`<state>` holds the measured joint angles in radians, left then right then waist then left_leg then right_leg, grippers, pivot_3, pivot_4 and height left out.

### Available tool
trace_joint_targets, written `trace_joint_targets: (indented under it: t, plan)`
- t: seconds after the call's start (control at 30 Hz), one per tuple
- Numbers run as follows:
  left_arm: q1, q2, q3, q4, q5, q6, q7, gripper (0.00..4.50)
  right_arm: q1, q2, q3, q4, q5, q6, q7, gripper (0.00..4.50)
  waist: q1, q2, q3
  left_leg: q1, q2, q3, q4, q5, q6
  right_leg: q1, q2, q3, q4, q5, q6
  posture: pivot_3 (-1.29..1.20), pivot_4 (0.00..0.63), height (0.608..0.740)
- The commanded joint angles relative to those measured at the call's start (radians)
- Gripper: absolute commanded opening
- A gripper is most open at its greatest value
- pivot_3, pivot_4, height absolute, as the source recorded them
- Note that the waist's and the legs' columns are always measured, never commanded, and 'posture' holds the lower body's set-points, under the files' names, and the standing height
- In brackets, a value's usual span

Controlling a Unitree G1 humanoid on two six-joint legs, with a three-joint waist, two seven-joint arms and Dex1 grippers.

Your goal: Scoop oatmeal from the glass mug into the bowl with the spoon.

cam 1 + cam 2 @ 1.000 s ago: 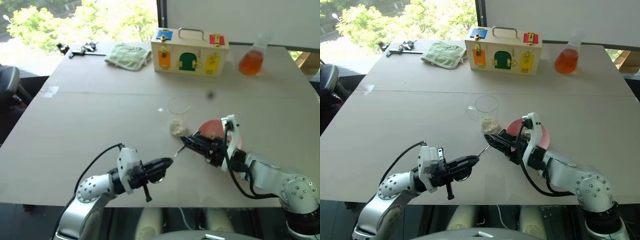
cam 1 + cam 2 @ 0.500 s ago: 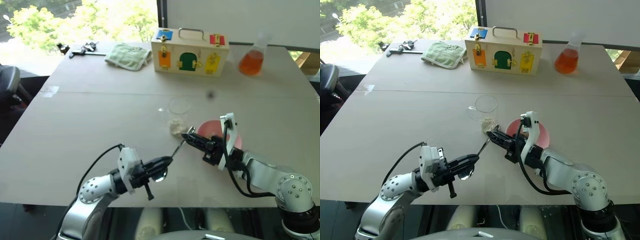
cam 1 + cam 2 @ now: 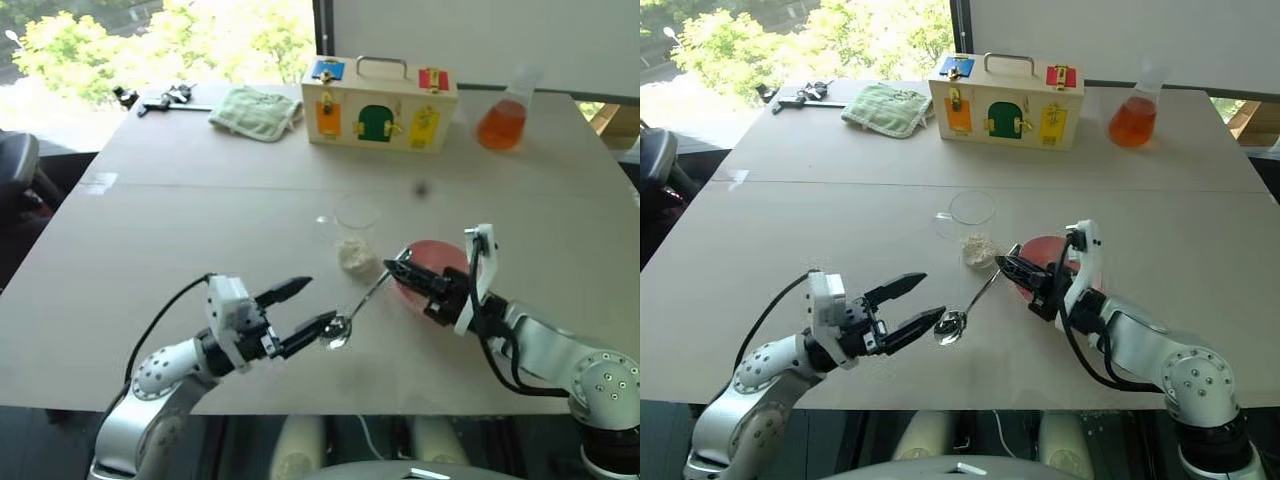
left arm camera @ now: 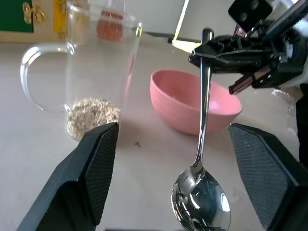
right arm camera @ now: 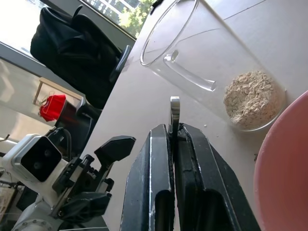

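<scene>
Spoon [image 3: 970, 305] hangs slanted above the worktop [image 3: 790, 230], its handle end clamped between the closed right jaws [image 3: 1002, 264] and its oval bowl lowest, pointing toward the left jaws [image 3: 915, 303]. Those left jaws stand spread wide and hold nothing; the spoon's bowl sits just off the tip of the nearer finger [image 3: 920, 323], and whether the two touch cannot be told. Glass mug [image 3: 968, 225] stands upright on the worktop just beyond the right jaws, with a small heap of oatmeal [image 3: 979, 248] in its bottom. Pink bowl [image 4: 195, 101] rests on the worktop beside the mug, directly behind the right jaws and partly covered by that arm, and its bottom is hidden from the left wrist view.
</scene>
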<state>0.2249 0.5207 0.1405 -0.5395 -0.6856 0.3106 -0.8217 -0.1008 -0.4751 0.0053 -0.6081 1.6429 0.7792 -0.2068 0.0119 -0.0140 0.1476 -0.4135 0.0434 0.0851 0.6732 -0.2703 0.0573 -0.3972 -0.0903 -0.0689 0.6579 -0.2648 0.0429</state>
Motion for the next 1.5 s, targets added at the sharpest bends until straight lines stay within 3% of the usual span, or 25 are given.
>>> trace_joint_targets:
  t: [0.03, 0.13, 0.47, 0.97, 1.23, 1.47, 1.5]
  plan:
    - [-0.081, 0.0, 0.092, 0.051, -0.002, -0.017, 0.071, 3.72, 0.012, -0.02, -0.051, -0.041, 0.098, -0.036, 0.012, 0.0, 0.004, 0.0, 0.0, 0.0, 0.0, 0.0, 0.0, 0.0, 0.0, 0.0, 0.0, 0.0, 0.0, 0.0, 0.0, 0.0, 0.15, 0.74]
    - [-0.155, -0.008, 0.106, 0.131, 0.051, -0.045, 0.103, 3.72, 0.017, -0.041, -0.065, -0.053, 0.14, -0.045, 0.027, 0.0, 0.002, 0.0, 0.0, 0.0, 0.0, -0.001, 0.001, 0.001, -0.001, 0.0, 0.001, -0.001, 0.001, 0.0, 0.0, 0.0, 0.15, 0.74]
    - [-0.418, -0.075, -0.039, 0.453, 0.295, -0.163, 0.158, 3.72, 0.029, -0.189, -0.204, -0.096, 0.301, -0.077, 0.099, 0.0, 0.002, -0.001, 0.001, -0.001, -0.001, 0.0, 0.002, 0.001, -0.001, 0.0, 0.001, 0.0, 0.0, 0.0, 0.001, 0.0, 0.15, 0.74]
    - [-0.577, -0.138, -0.104, 0.658, 0.368, -0.273, 0.093, 3.72, -0.049, -0.328, -0.331, -0.085, 0.323, -0.156, 0.086, 0.0, 0.002, -0.002, 0.001, -0.001, 0.0, 0.001, 0.002, 0.002, -0.003, 0.0, 0.001, 0.0, 0.0, 0.001, 0.001, 0.0, 0.15, 0.74]
    - [-0.663, -0.183, -0.123, 0.776, 0.407, -0.32, 0.102, 3.72, -0.288, -0.335, -0.266, -0.021, 0.198, -0.189, 0.009, 0.0, 0.002, -0.002, 0.001, -0.001, 0.0, 0.001, 0.004, 0.002, -0.003, 0.0, 0.001, 0.0, 0.002, 0.001, 0.001, 0.0, 0.15, 0.74]
    - [-0.704, -0.228, -0.138, 0.829, 0.42, -0.349, 0.091, 3.72, -0.487, -0.365, -0.134, 0.09, -0.119, -0.098, 0.096, 0.0, 0.002, -0.002, 0.001, -0.002, 0.0, 0.001, 0.005, 0.003, -0.005, 0.0, 0.001, 0.0, 0.001, 0.001, 0.001, 0.0, 0.15, 0.74]
    - [-0.709, -0.231, -0.136, 0.838, 0.419, -0.354, 0.089, 3.48, -0.504, -0.362, -0.114, 0.107, -0.167, -0.089, 0.112, 0.0, 0.003, -0.002, 0.001, -0.002, 0.0, 0.001, 0.005, 0.003, -0.005, 0.0, 0.001, 0.0, 0.001, 0.001, 0.001, 0.0, 0.15, 0.74]
